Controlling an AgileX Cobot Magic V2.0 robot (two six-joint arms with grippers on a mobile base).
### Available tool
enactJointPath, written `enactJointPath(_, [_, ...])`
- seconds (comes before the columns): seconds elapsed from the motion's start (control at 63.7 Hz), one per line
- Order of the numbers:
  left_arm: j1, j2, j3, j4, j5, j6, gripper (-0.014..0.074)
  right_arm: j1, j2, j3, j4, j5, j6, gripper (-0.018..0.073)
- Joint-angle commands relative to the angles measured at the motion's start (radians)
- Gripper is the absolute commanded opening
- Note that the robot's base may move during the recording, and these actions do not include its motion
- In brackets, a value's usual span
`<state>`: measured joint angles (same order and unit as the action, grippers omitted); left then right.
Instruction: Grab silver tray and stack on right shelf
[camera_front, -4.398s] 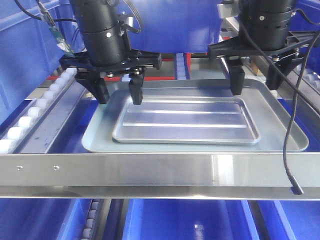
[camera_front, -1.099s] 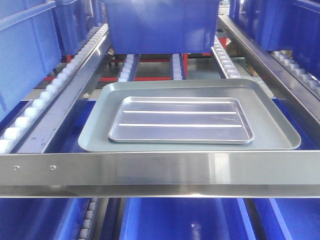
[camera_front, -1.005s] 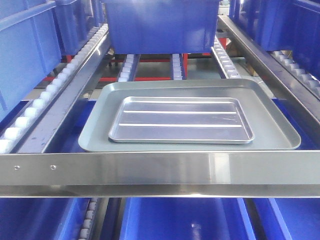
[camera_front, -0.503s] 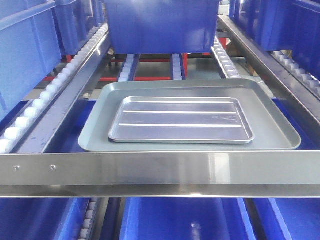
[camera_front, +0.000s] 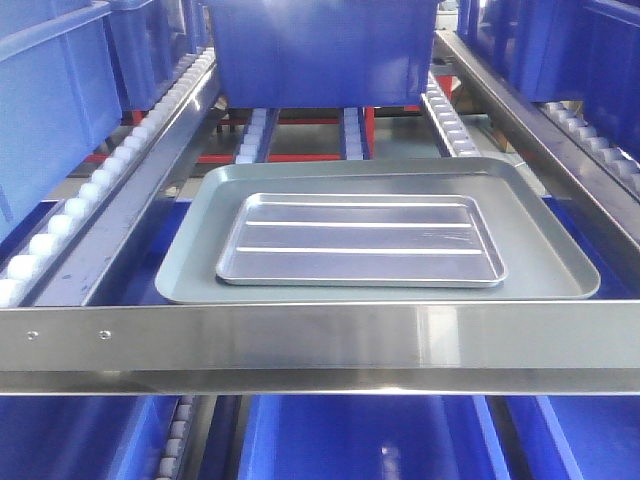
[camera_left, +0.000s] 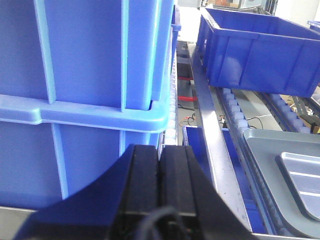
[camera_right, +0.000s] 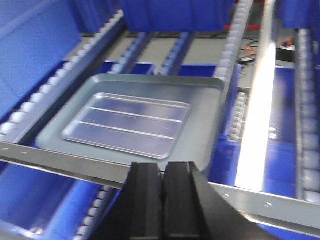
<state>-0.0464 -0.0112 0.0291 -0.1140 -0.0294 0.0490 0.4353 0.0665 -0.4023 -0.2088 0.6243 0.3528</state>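
Since the silver tray (camera_front: 360, 240) already lies flat inside the blue-grey tray (camera_front: 560, 260) just behind the right shelf's front bar (camera_front: 320, 345), stacking looks done — both pincers, left (camera_left: 160, 165) and right (camera_right: 162, 182), are pressed closed and empty (well back from it). Next: nothing but staying clear.
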Motion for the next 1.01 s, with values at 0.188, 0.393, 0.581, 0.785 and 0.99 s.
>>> enactJointPath(0.188, [0.0,-0.016,0.021,-0.008,-0.087,0.004,-0.0101,-0.353,0.009,0.109,0.238,-0.297,-0.385,0.0052])
enactJointPath(0.393, [0.0,-0.016,0.021,-0.008,-0.087,0.004,-0.0101,-0.535,-0.029,0.29,0.276,-0.535,-0.385,0.0052])
enactJointPath(0.581, [0.0,-0.016,0.021,-0.008,-0.087,0.004,-0.0101,-0.549,-0.096,0.413,0.276,-0.673,-0.374,0.0052])
enactJointPath(0.785, [0.0,-0.014,0.021,-0.008,-0.087,0.004,-0.0101,-0.549,-0.098,0.412,0.276,-0.678,-0.374,0.0052])
enactJointPath(0.99, [0.0,-0.014,0.021,-0.008,-0.087,0.004,-0.0101,-0.549,-0.098,0.412,0.276,-0.678,-0.374,0.0052])
